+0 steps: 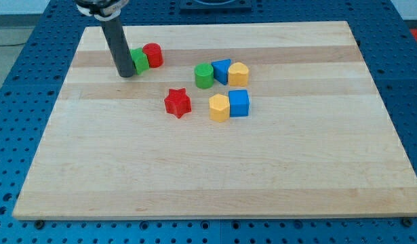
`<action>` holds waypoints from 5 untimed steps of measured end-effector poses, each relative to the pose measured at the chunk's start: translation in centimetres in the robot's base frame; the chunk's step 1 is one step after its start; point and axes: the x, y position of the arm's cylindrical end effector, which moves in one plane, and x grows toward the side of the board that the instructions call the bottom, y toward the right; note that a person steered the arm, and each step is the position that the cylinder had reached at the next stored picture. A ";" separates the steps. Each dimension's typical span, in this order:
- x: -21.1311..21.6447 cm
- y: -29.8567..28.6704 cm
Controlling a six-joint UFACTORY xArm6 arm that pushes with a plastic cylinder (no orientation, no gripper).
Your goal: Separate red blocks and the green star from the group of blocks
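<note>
My tip (pixel 125 73) rests on the board at the upper left, touching the left side of a green block (pixel 140 61), which is partly hidden by the rod; its shape looks like a star. A red cylinder (pixel 152 55) sits against that green block's right side. A red star (pixel 177 102) lies alone near the board's middle. To its right a cluster holds a green cylinder (pixel 204 75), a blue triangular block (pixel 222 70), a yellow block (pixel 239 73), a yellow hexagon-like block (pixel 220 107) and a blue cube (pixel 239 103).
The wooden board (pixel 208 183) lies on a blue perforated table (pixel 11 102). The arm's rod (pixel 116 41) rises from the tip toward the view's top left.
</note>
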 end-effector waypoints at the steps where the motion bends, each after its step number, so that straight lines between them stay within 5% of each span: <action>1: -0.9 -0.1; 5: -2.1 -1.2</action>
